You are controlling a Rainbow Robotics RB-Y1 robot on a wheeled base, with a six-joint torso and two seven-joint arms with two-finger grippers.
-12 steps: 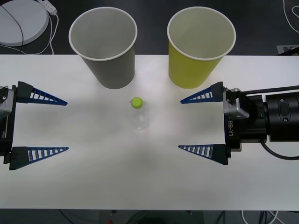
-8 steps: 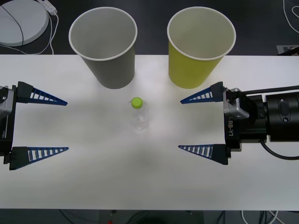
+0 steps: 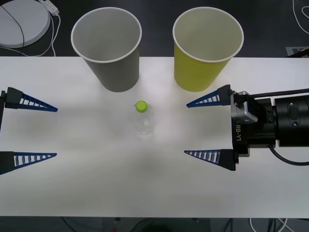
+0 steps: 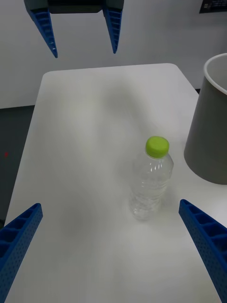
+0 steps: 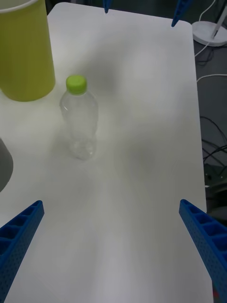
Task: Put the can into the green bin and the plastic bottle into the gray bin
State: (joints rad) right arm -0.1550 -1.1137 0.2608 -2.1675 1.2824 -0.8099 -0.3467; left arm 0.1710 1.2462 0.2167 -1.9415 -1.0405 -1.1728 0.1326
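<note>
The plastic bottle (image 3: 143, 118), clear with a lime-green cap, stands upright in the middle of the white table, also in the right wrist view (image 4: 150, 182) and the left wrist view (image 5: 79, 118). Behind it stand the gray bin (image 3: 107, 48) on the left and the green bin (image 3: 206, 48) on the right, both upright and holding nothing I can see. My left gripper (image 3: 56, 133) is open at the table's left edge. My right gripper (image 3: 186, 129) is open to the right of the bottle, nothing between its fingers. The can is out of view.
A white round disc (image 3: 21, 19) with a cable lies on the dark floor beyond the table's far left corner. The white table (image 3: 96, 193) has bare surface in front of the bottle and on both sides of it.
My left gripper has drawn back to the left, away from the bottle, still open. The right gripper, bottle and both bins have not moved.
</note>
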